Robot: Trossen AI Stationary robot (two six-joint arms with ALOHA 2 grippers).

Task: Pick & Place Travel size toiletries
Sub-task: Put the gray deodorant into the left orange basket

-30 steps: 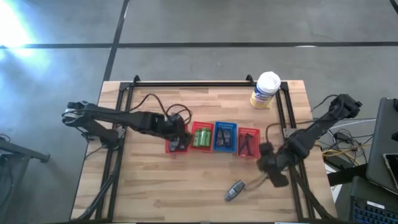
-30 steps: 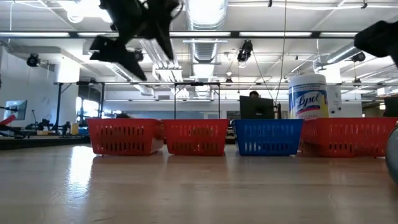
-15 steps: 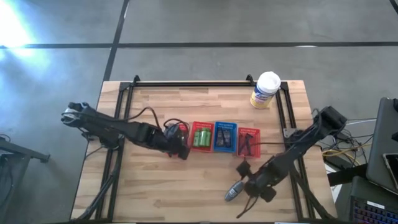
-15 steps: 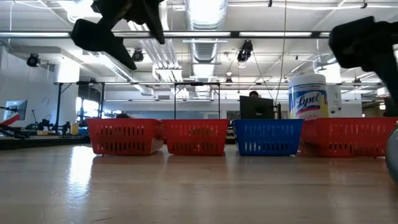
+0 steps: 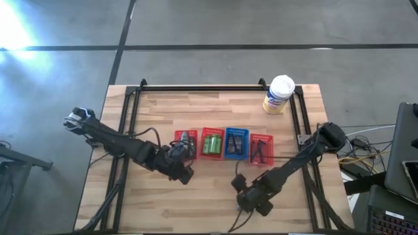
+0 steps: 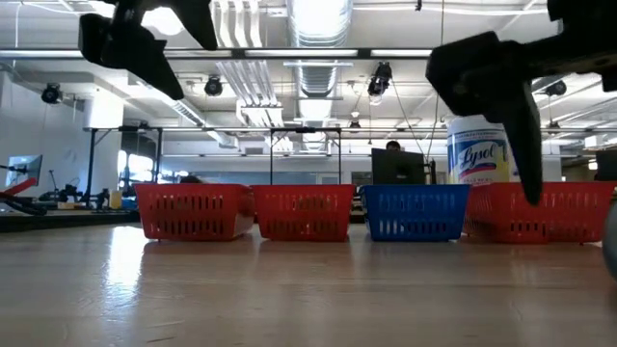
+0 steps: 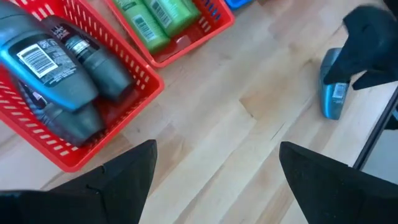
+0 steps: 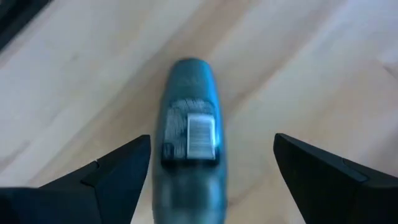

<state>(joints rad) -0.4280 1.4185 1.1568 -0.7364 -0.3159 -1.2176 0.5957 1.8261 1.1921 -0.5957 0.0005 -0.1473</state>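
- The left gripper (image 5: 180, 171) has drawn back from over the leftmost red basket (image 5: 185, 143) toward the table's near side; it now hangs open above bare wood just in front of that basket.
- With the gripper gone, the grey tubes (image 7: 59, 68) in that basket are uncovered in the high view.
- The right gripper (image 5: 250, 198) has swung from beside the rightmost basket toward the table's middle and now sits over the lone grey-blue tube (image 8: 188, 134) on the near side, hiding it from above.
- Its fingers (image 8: 106, 177) stand spread on either side of that lying tube, not touching it.
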